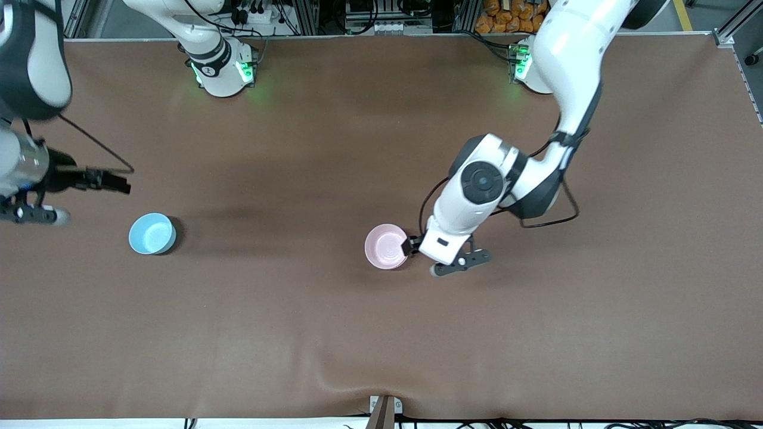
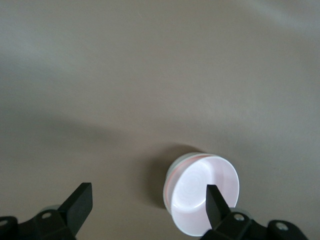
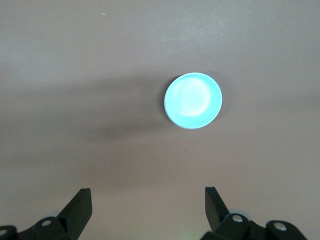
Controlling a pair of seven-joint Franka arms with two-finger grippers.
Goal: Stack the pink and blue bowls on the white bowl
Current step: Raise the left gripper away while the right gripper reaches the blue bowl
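The pale pink bowl (image 1: 386,246) sits near the table's middle. In the left wrist view (image 2: 202,192) it rests nested in a white bowl (image 2: 170,182), of which only a rim edge shows; the front view hides that bowl. My left gripper (image 1: 417,245) (image 2: 147,205) is open and well above the table beside the pink bowl, on its side toward the left arm's end. One fingertip (image 2: 214,202) is well above its rim. The light blue bowl (image 1: 152,233) (image 3: 193,100) stands alone toward the right arm's end. My right gripper (image 1: 110,180) (image 3: 148,207) is open and empty, up over the table beside the blue bowl.
The brown table mat (image 1: 381,333) has a slight wrinkle at its edge nearest the front camera. A small bracket (image 1: 384,411) stands at that edge. The arm bases (image 1: 223,71) stand along the edge farthest from the front camera.
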